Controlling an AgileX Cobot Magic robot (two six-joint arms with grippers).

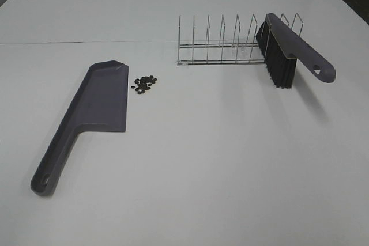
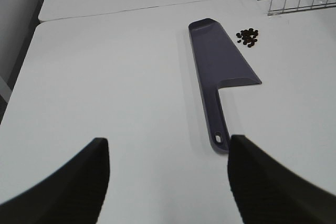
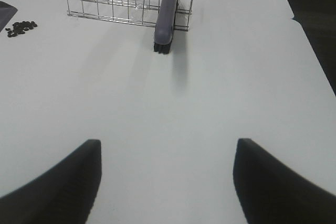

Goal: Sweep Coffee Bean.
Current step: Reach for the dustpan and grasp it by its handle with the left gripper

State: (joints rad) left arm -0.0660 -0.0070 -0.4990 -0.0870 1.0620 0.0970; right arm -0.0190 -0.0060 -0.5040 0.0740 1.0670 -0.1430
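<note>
A: Where's the coffee bean [image 1: 145, 84] pile for you?

B: Mid tabletop [image 1: 202, 171], just beside the long edge of the dustpan [image 1: 95, 108] blade, on the rack [image 1: 222, 44] side, not touching it.

A: Which arm's nearer?

B: Left, I'd say. The left pincer [image 2: 168, 141] has its jaws apart w/ nothing in them. The dustpan's long axis runs away from it, handle end closest to you, and the beans are farther out, beside the blade.

A: And the right?

B: The right pincer [image 3: 168, 142] is also apart and empty. The brush [image 1: 294, 47] leans in the rack's end slots on that side, bristles down, handle toward you. So brush = right arm, pan = left, prob. Beans sit well across from the brush, so you'd sweep toward the pan's edge.
</note>
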